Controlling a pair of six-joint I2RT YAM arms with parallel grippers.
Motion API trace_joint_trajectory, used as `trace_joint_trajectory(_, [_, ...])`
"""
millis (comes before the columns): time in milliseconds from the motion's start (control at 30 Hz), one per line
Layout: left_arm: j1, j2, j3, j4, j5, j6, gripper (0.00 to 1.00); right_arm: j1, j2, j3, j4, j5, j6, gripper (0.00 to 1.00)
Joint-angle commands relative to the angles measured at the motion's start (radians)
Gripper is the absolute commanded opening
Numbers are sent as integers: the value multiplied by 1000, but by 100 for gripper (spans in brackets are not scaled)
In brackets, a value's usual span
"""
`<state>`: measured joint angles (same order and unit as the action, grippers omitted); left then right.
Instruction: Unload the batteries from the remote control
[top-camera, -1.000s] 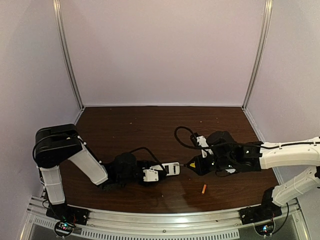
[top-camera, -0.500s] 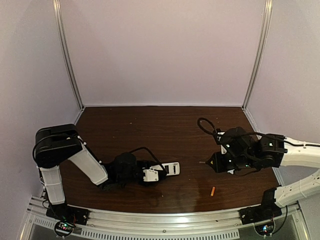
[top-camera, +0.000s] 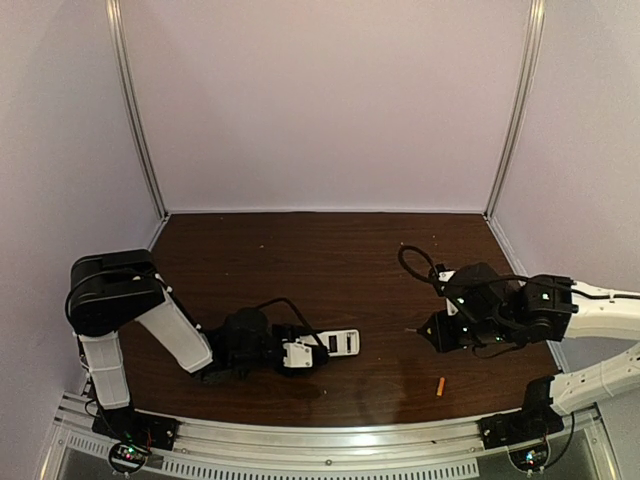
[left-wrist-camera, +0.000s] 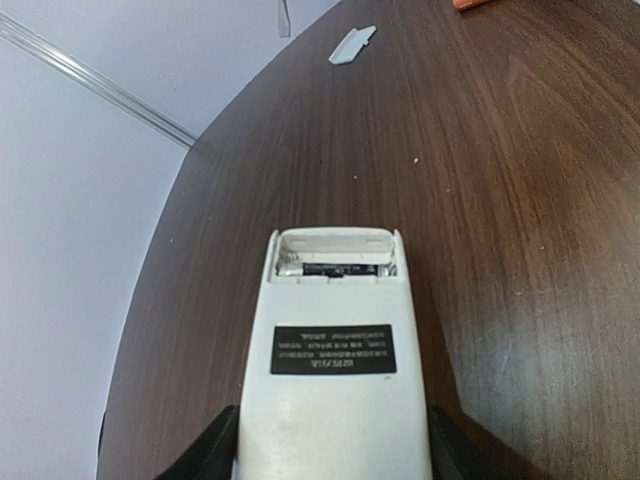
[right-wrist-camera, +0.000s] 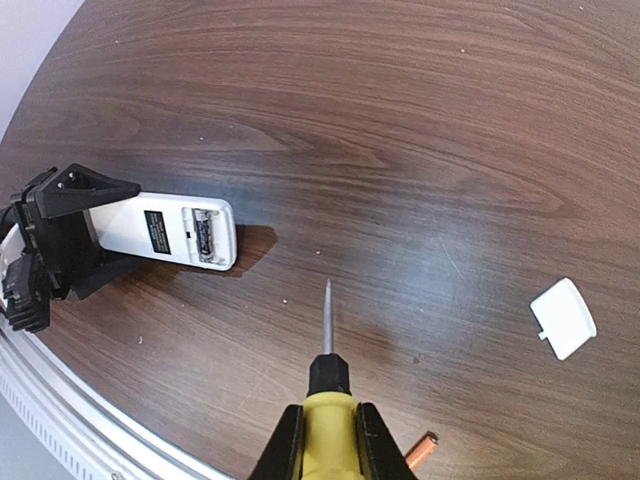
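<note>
The right fingers (right-wrist-camera: 285, 440), clamped on a yellow-handled screwdriver (right-wrist-camera: 328, 425), have drawn back right from the flat white plastic remote control (top-camera: 343, 342), which the left fingers (left-wrist-camera: 218, 452) grip at near left. The slim orange battery (top-camera: 439, 386) now lies loose on the dark wooden bench (top-camera: 300, 260), so one is out. Both wrist views make plain a dark battery (left-wrist-camera: 335, 268) left in the recess.

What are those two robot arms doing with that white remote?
They are emptying the remote control. The left tool grips it with the back side up. The right tool holds a yellow-handled screwdriver, its tip pointing toward the remote but apart from it. The orange battery lies loose on the table near the right arm. A dark battery sits inside the remote's open back. The small white cover lies off to the side.
</note>
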<state>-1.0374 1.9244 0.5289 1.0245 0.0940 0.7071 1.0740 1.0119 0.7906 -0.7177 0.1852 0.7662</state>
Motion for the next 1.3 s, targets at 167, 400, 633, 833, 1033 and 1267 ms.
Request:
trace_joint_trajectory(167, [-7,-23,-74,250,94,24,0,54,-37,-85,270,-5,-182,0])
trace_joint_trajectory(400, [-5,14,-102,383,106,29,0,77,-77,-150,428,-48,-269,0])
trace_joint_trajectory(633, [-6,63,-111,510,76,68,0,83,-150,-221,548,-120,-340,0])
trace_joint_trajectory(833, [-5,125,-83,565,40,142,0,83,-190,-265,607,-180,-363,0])
trace_joint_trajectory(1033, [12,61,-30,314,86,139,0,84,-167,-266,612,-182,-363,0])
trace_joint_trajectory(1267, [26,-52,35,-56,126,139,0,83,-155,-256,580,-177,-361,0])
